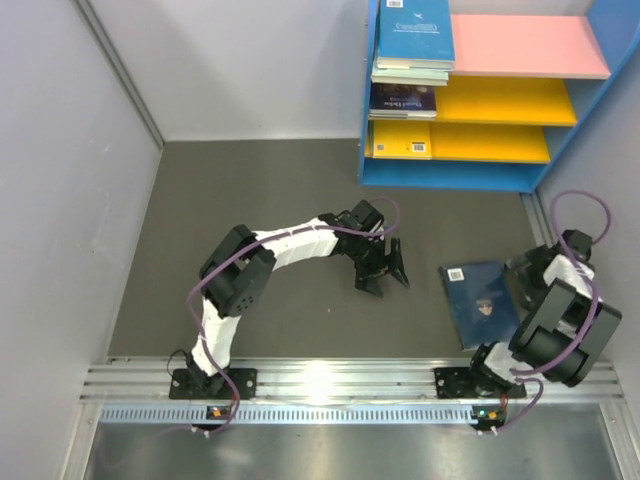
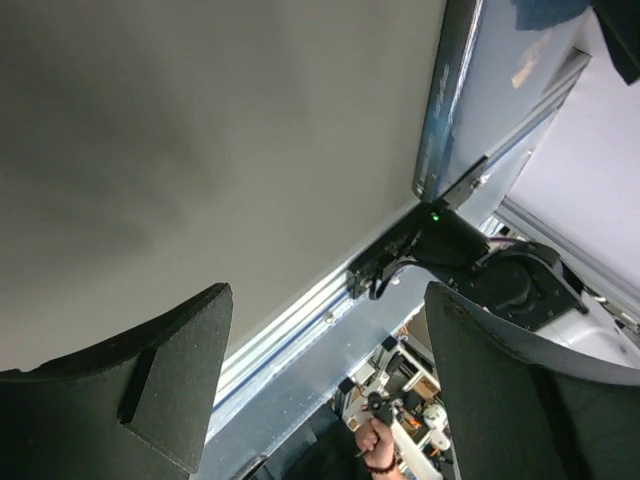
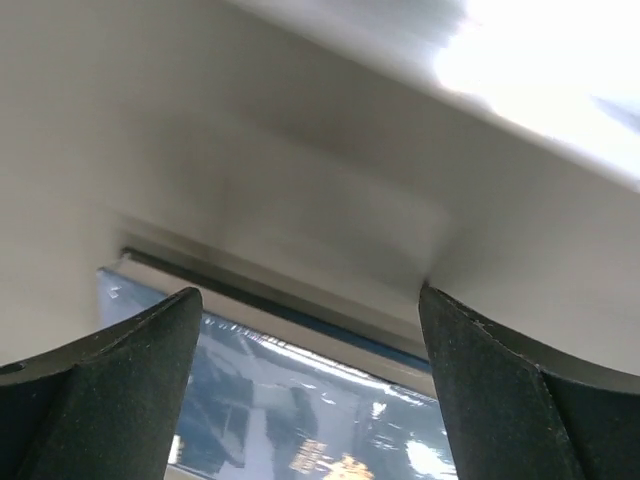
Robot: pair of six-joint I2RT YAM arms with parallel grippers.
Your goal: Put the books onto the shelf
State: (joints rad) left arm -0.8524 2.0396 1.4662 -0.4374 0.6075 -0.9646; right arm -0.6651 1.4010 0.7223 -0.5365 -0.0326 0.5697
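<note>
Top external view: one navy book (image 1: 482,303) lies flat on the dark table (image 1: 260,190), toward its right edge and not far from the near edge, with a white barcode sticker at its far left corner. The other books are on the shelf (image 1: 372,120), which stands at the table's far right corner. A teal-blue book (image 1: 415,30) tops a small stack of paler ones at the left end of the pink top board (image 1: 530,45). A purple galaxy book (image 1: 402,100) lies on the upper yellow board and a yellow-orange book (image 1: 400,140) on the lower one, both at the left end.

The right gripper (image 3: 307,295) sits at the navy book's right side, its fingers spread wide with nothing between them. Its wrist view looks down on the book's cover, but whether the fingers touch the book cannot be told.

The left gripper (image 1: 385,278) is near the middle of the table, left of the navy book and apart from it. Its jaws stand apart and empty, above bare table.
</note>
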